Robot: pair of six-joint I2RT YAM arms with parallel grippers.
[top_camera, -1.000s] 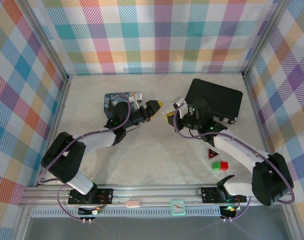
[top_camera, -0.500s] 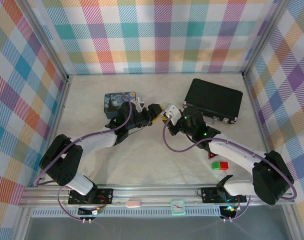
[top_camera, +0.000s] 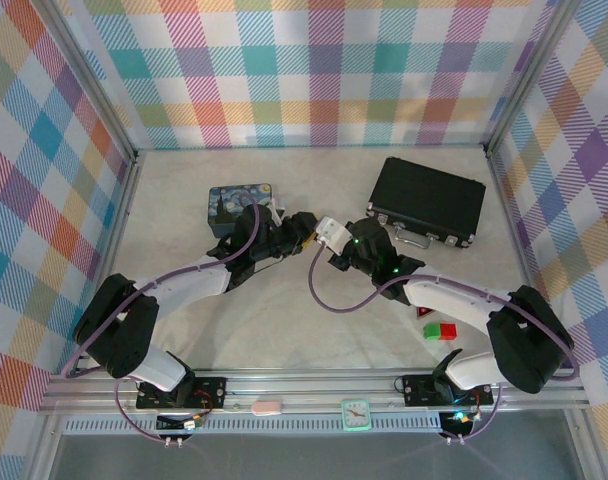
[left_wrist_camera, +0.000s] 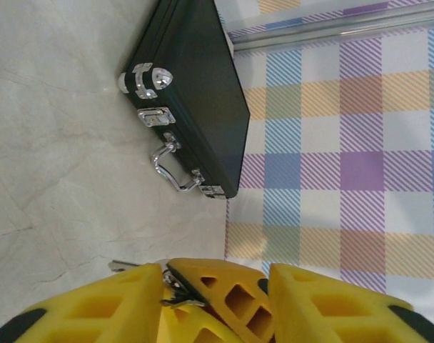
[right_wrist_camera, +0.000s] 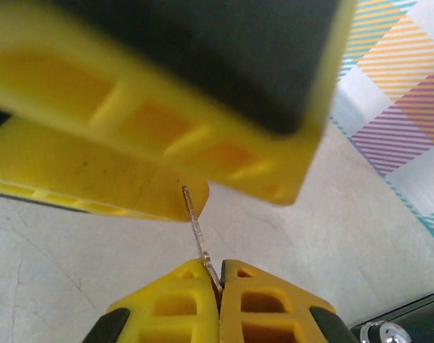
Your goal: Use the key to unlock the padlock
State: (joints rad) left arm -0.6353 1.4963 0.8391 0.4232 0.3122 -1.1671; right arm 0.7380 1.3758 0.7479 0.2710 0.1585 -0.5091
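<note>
Checked walls (top_camera: pixel 324 70) in many colours stand round a pale, marbled table (top_camera: pixel 284 320). We find a painted tin (top_camera: pixel 236 203) left of middle and a flat black case (top_camera: pixel 429 198) with silver latches at the right rear, well apart from each other. A red-and-green block (top_camera: pixel 441 331) lies beside the right arm.

From above, we note both arms reaching inward, so that the left gripper (top_camera: pixel 306 228) and the right gripper (top_camera: pixel 331 240) meet tip to tip over mid-table, just right of the tin.

Right wrist view: its fingers (right_wrist_camera: pixel 263 304) are pressed together on a thin silvery strip, seen edge-on, which we take to be the key (right_wrist_camera: pixel 195 225). The key runs up from the pinch, and its far end touches the lower edge of a yellow finger of the left gripper, which looms blurred just above.

Left wrist view: its two fingers (left_wrist_camera: pixel 96 311) stand apart, with a yellow latticed part (left_wrist_camera: pixel 228 304) between them. Small silvery metal bits (left_wrist_camera: pixel 173 291) sit against the inner face of one finger, and a grey tip (left_wrist_camera: pixel 120 266) pokes out beside it. We cannot tell whether these fingers grip anything, nor whether the metal bits belong to the padlock. Beyond them the case lies flat on the table, against the wall.
</note>
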